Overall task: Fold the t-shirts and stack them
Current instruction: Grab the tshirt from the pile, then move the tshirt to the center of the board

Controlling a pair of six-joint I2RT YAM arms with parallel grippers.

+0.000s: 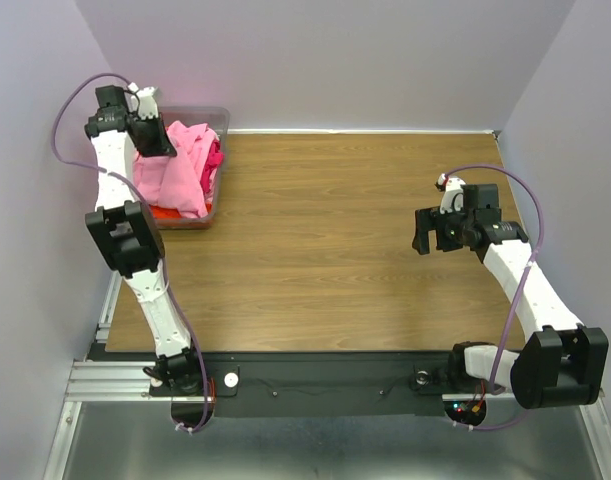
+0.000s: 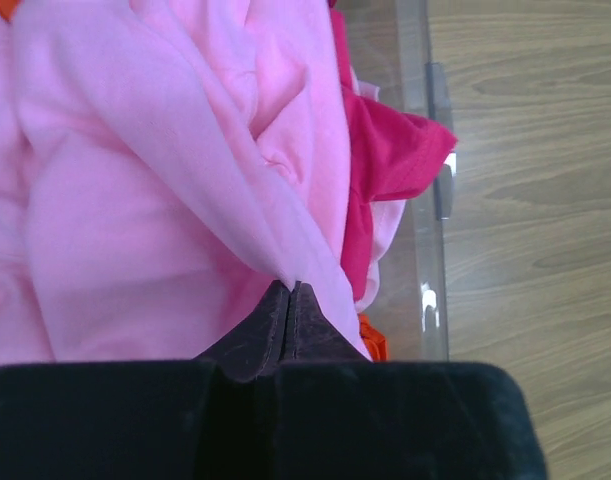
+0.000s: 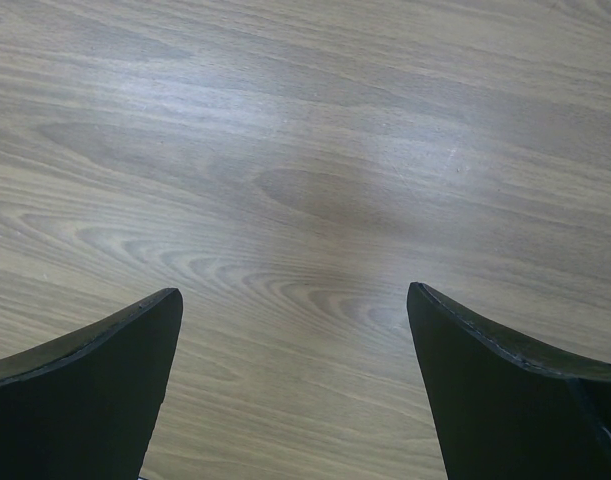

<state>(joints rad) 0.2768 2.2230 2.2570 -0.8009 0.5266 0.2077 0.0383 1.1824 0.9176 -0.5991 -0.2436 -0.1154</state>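
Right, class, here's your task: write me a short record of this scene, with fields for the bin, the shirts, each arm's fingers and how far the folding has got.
Container: clear bin, far left corner of the table
Contents: light pink t-shirt on top, hot pink t-shirt, orange t-shirt underneath, all crumpled
Left fingers: shut on a fold of the light pink t-shirt, inside the bin
Right fingers: open, over bare wood, holding nothing
Progress: nothing folded or stacked yet

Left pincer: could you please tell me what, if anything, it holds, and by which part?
The left pincer is shut on a fold of the light pink t-shirt in the bin; the right pincer holds nothing.
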